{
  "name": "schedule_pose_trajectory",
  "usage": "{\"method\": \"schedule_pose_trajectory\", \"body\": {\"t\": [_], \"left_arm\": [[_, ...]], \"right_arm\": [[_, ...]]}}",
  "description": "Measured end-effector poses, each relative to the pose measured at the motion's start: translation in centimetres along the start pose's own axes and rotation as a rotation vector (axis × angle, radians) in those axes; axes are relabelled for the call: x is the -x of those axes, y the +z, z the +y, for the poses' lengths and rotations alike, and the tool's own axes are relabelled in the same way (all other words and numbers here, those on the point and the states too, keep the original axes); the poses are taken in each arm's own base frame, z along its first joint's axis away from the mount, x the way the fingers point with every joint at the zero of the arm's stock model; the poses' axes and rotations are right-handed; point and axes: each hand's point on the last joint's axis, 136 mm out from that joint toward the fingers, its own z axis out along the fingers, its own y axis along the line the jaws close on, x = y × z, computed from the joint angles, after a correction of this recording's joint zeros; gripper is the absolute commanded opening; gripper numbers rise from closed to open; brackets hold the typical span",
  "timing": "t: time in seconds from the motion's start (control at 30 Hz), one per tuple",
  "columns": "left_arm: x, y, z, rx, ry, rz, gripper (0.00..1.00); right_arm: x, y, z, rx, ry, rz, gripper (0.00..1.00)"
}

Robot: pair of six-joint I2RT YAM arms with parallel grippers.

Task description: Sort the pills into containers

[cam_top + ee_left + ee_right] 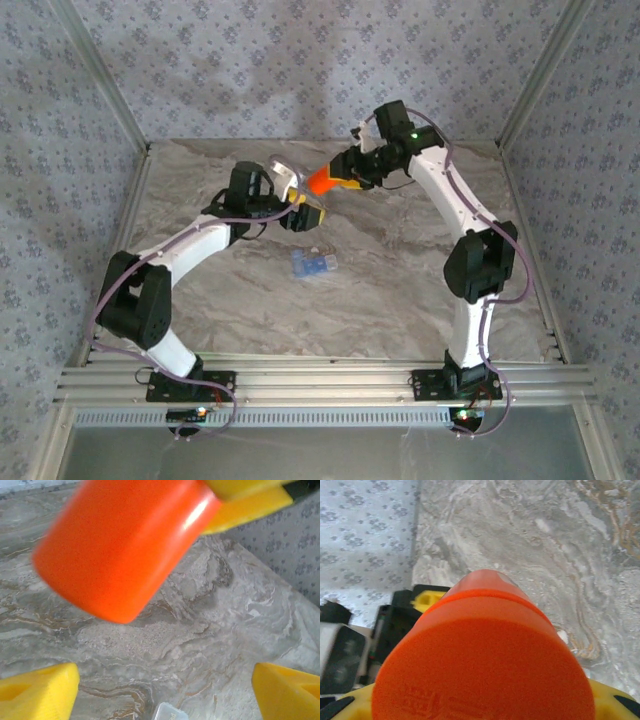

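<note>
Orange bottle (322,180) hangs above the table (400,300), gripped by my right pincer (343,182). My left pincer (165,686) is open and empty, just before the bottle. I think I must centre the free end between its fingers before I close. Pale blue container (313,264) lies on the table.

Orange bottle (322,181) aloft; blue container (313,264) (tabletop)

Bottle (322,181) behind container (312,264) (apparently above table (400,290)).
</note>
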Motion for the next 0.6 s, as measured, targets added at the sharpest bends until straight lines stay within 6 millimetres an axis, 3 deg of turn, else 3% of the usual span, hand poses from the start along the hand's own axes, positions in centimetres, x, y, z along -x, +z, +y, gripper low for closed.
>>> {"method": "schedule_pose_trajectory", "body": {"t": [0.17, 0.3, 0.6], "left_arm": [[0.8, -0.4, -0.2, 0.034, 0.088, -0.019, 0.83], [1.7, -1.1, -0.1, 0.072, 0.144, -0.043, 0.87], [2.2, -1.5, 0.6, 0.131, 0.227, -0.049, 0.92]], "right_arm": [[-0.5, -0.7, 1.5, 0.071, -0.01, 0.02, 0.33], [-1.2, -1.1, 2.3, 0.107, -0.02, 0.045, 0.33], [-3.1, -1.0, 2.4, 0.116, -0.029, 0.114, 0.32]]}}
